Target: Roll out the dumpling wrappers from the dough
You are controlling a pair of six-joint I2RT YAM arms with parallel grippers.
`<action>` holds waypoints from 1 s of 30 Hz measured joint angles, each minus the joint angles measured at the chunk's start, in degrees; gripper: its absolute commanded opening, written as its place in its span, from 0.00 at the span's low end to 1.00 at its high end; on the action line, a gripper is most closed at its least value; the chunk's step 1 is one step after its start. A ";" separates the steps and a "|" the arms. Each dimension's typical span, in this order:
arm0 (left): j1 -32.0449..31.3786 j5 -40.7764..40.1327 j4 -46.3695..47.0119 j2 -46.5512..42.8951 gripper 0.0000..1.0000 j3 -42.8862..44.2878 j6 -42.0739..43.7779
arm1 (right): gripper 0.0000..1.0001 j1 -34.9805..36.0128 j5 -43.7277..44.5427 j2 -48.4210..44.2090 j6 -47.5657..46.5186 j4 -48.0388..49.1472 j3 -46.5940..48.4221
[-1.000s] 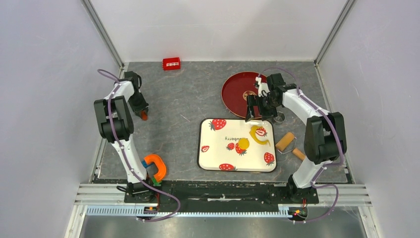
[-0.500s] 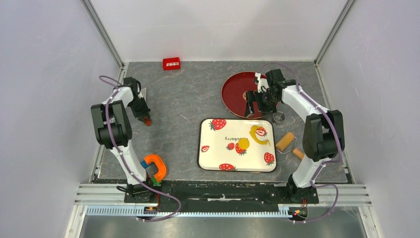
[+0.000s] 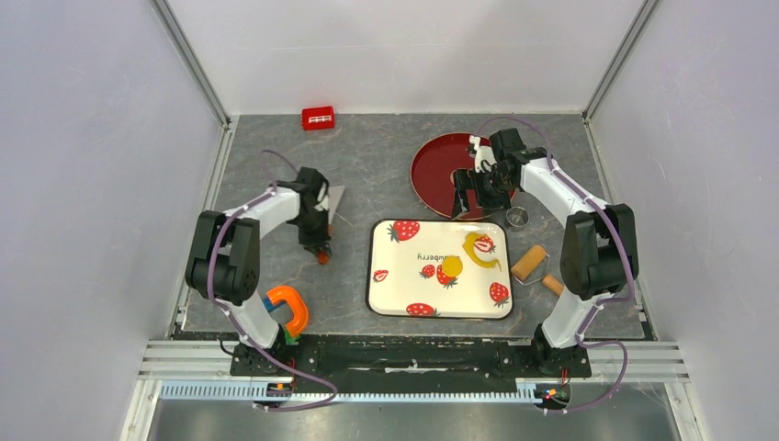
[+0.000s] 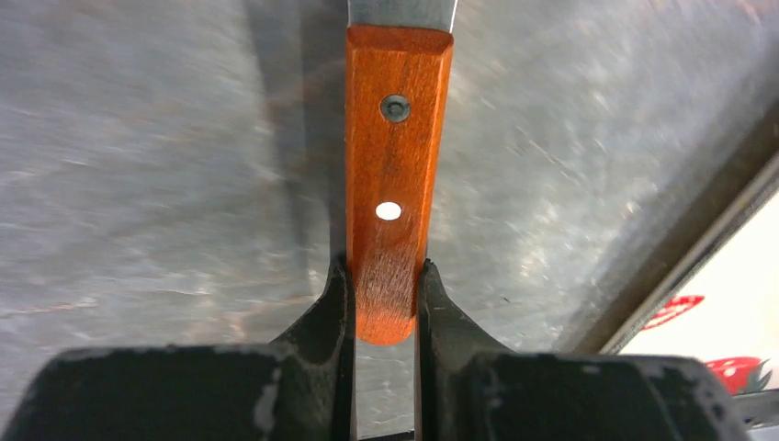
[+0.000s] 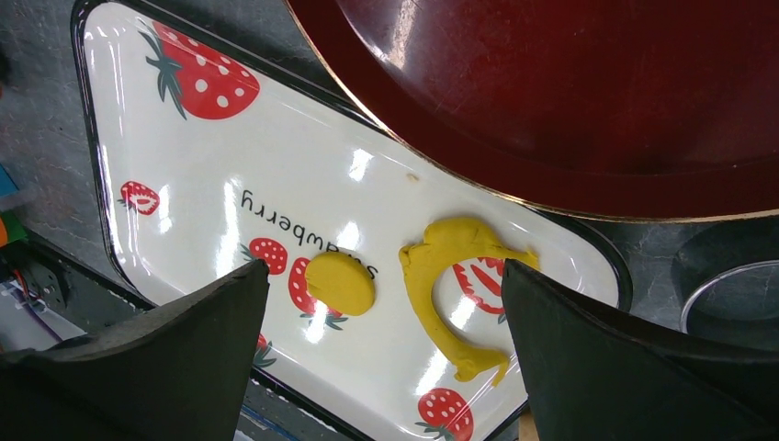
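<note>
The cream rectangular tray (image 5: 184,175) printed "strawberry" carries a small round yellow dough wrapper (image 5: 340,283) beside a curved yellow dough strip (image 5: 430,276). The right gripper (image 5: 381,276) hangs wide open and empty by the tray's far edge. The left gripper (image 4: 386,303) clamps a wooden-handled metal blade (image 4: 397,165).

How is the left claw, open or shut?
Shut on the wooden handle: in the wrist view the left gripper clamps it from both sides.
</note>
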 measured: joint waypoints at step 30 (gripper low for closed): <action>-7.98 -7.58 0.61 1.16 0.39 1.27 -0.17 | 0.98 0.39 0.00 -2.12 -0.24 0.07 -2.93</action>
